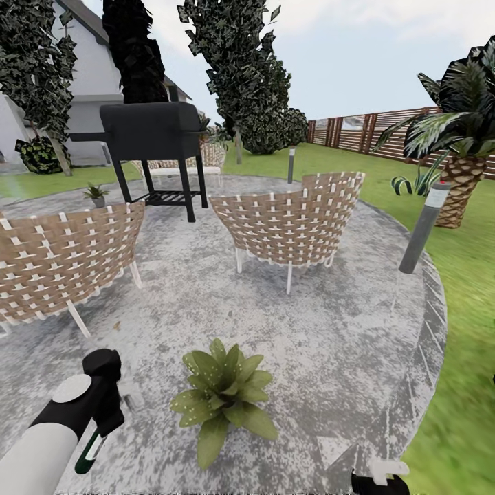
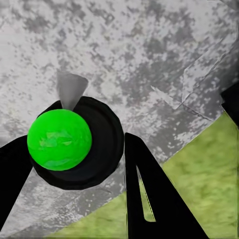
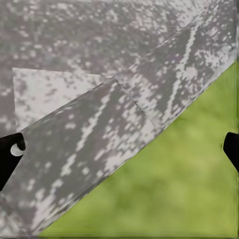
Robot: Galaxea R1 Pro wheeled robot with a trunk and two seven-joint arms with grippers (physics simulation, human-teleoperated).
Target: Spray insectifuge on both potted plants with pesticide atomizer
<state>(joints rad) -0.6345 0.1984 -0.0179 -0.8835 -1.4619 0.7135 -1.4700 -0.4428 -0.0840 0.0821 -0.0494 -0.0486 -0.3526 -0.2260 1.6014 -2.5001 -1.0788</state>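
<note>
The left gripper [image 2: 94, 164] holds the pesticide atomizer [image 2: 74, 142] between its black fingers; the bottle hangs low, just beside the near potted plant [image 1: 223, 399] on the stone patio [image 1: 330, 330]. The 2nd potted plant [image 1: 95, 194] stands well apart, near the grill [image 1: 155, 141]. The right gripper [image 3: 119, 149] is spread wide and empty. Judgement: turn the nozzle toward the near rosette before spraying; sweep across every leaf; keep the grip firm.
</note>
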